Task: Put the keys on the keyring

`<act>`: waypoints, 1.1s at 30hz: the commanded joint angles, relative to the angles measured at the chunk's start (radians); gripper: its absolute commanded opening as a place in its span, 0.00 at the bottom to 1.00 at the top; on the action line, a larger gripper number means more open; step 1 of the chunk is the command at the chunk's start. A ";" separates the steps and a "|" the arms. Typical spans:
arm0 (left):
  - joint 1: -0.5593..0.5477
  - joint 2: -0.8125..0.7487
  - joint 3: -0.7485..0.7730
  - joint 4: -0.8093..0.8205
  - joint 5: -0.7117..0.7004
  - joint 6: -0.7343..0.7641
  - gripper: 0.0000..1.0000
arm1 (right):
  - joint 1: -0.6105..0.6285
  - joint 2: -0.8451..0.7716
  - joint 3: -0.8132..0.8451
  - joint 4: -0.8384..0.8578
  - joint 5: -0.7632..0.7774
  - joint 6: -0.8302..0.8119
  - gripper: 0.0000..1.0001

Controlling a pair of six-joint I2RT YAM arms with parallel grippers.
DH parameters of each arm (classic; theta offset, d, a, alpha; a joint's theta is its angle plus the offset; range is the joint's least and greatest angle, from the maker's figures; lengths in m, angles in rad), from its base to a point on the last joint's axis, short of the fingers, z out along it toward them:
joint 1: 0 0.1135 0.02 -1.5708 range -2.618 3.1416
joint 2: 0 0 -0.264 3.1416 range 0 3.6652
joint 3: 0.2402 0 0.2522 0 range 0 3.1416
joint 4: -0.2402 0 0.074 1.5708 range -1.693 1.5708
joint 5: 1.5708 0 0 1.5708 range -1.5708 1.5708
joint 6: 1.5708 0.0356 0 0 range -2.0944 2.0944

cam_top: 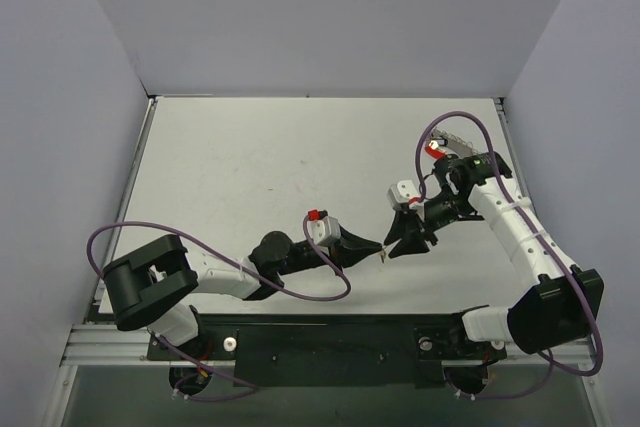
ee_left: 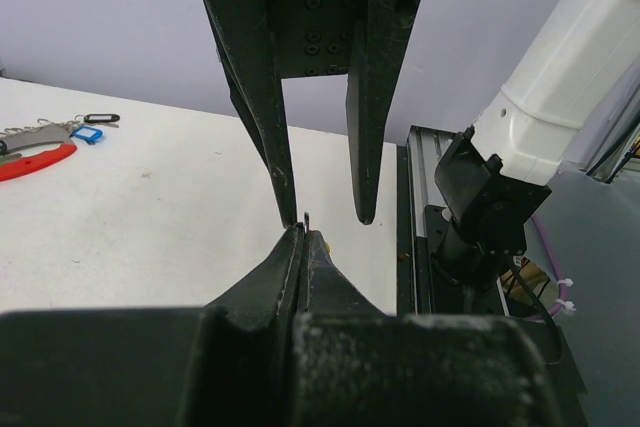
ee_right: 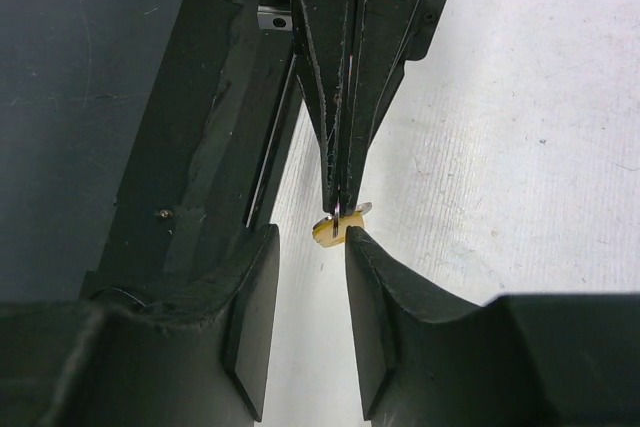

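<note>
My left gripper is shut on a tiny yellow-headed key, which hangs from its tips well above the table. In the left wrist view only a sliver of the key's metal shows above the closed tips of the left gripper. My right gripper faces it, open and empty. In the right wrist view the right gripper has its jaws on either side of the key, the right fingertip almost touching it. The keyring with its silvery chain lies at the far right, with a large red curved object beside it.
In the left wrist view the keyring pile holds a large red curved object, a blue tag and a black one. The black base rail runs along the near edge. Purple cables loop over both arms.
</note>
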 commanded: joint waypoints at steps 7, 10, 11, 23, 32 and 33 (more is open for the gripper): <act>-0.006 -0.001 0.021 0.112 -0.005 -0.006 0.00 | 0.020 0.021 0.035 -0.176 -0.037 -0.004 0.21; -0.007 -0.001 0.023 0.111 -0.007 -0.007 0.00 | 0.023 0.027 0.042 -0.176 -0.037 -0.002 0.19; -0.007 0.001 0.023 0.111 -0.007 -0.007 0.00 | 0.023 0.029 0.041 -0.176 -0.035 -0.001 0.17; -0.007 0.005 0.023 0.118 -0.007 -0.012 0.00 | 0.030 0.041 0.050 -0.176 -0.023 0.006 0.00; -0.007 -0.009 0.009 0.121 -0.025 -0.025 0.11 | 0.027 0.027 0.041 -0.139 -0.006 0.074 0.00; -0.009 -0.010 0.003 0.121 -0.033 -0.026 0.16 | 0.027 0.027 0.035 -0.116 -0.002 0.105 0.00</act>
